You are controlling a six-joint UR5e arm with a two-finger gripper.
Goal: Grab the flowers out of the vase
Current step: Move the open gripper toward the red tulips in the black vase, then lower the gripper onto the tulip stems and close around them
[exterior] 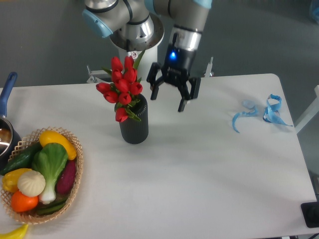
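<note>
The flowers (121, 88) stand in the vase (134, 122), blooms leaning away from the gripper (169, 98), which hangs just beside the vase with its jaws spread and holding nothing. To do this well, I'd say it should shift over the bunch and close low on the gathered stems near the vase mouth, not on the blooms, then lift straight up; how loosely the stems sit is hard to tell from here. Well apart from the vase, a basket (75, 149) holds mixed vegetables.
</note>
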